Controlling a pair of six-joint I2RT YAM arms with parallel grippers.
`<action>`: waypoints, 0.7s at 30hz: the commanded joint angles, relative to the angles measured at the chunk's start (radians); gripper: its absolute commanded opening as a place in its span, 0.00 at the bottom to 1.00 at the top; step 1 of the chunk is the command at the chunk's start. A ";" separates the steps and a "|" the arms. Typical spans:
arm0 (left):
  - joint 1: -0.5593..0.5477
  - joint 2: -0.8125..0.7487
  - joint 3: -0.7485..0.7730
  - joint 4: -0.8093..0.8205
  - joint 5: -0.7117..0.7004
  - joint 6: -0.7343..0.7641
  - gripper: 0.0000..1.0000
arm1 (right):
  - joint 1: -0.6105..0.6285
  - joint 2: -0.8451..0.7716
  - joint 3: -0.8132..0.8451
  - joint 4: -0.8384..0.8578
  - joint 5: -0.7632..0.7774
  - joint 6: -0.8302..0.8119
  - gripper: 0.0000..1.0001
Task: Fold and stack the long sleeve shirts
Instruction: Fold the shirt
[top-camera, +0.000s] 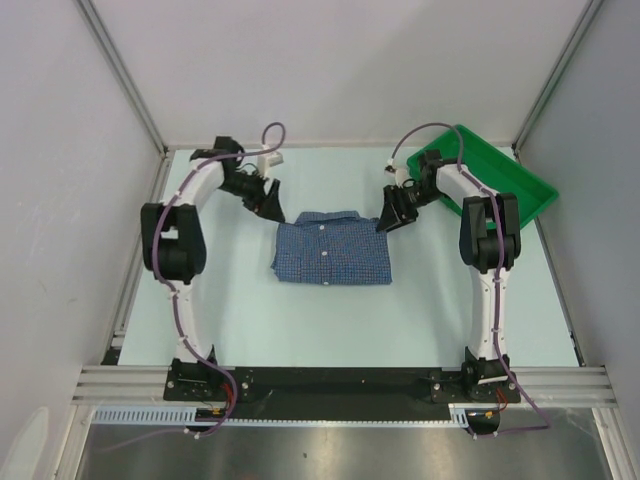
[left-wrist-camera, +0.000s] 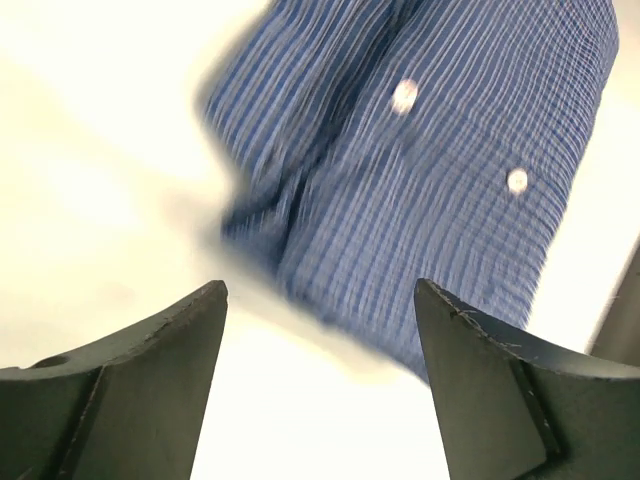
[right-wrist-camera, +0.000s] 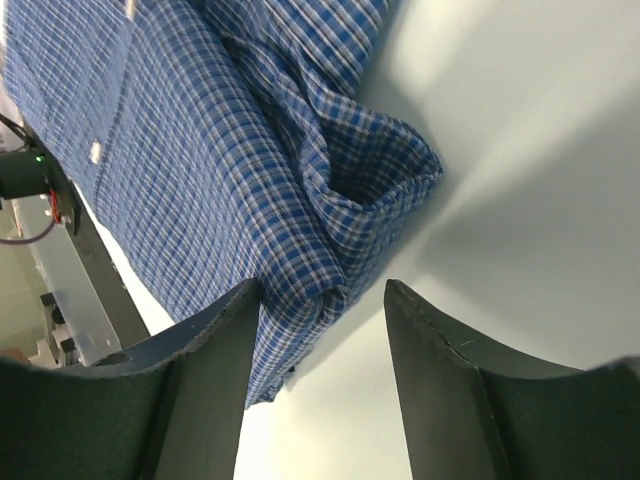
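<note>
One blue checked long sleeve shirt (top-camera: 333, 248) lies folded into a rectangle at the table's middle, collar at the far edge. My left gripper (top-camera: 270, 203) hovers just off its far left corner, open and empty. In the left wrist view the shirt (left-wrist-camera: 440, 170) with two white buttons is beyond the open fingertips (left-wrist-camera: 320, 300). My right gripper (top-camera: 388, 215) is open at the shirt's far right corner. In the right wrist view a folded edge of the shirt (right-wrist-camera: 300, 200) lies by the left finger (right-wrist-camera: 225, 350), jaws apart, holding nothing.
A green plastic tray (top-camera: 500, 185) stands at the far right behind the right arm. Grey walls enclose the table on three sides. A metal rail (top-camera: 340, 385) runs along the near edge by the arm bases.
</note>
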 joint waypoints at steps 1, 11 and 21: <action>0.036 -0.096 -0.163 0.073 0.074 -0.159 0.82 | 0.007 -0.075 -0.043 0.037 0.016 -0.032 0.57; 0.041 -0.087 -0.261 0.229 0.083 -0.290 0.80 | 0.016 -0.092 -0.035 0.064 -0.001 -0.011 0.48; 0.041 -0.061 -0.249 0.272 0.103 -0.317 0.30 | 0.024 -0.127 -0.048 0.072 -0.008 0.002 0.00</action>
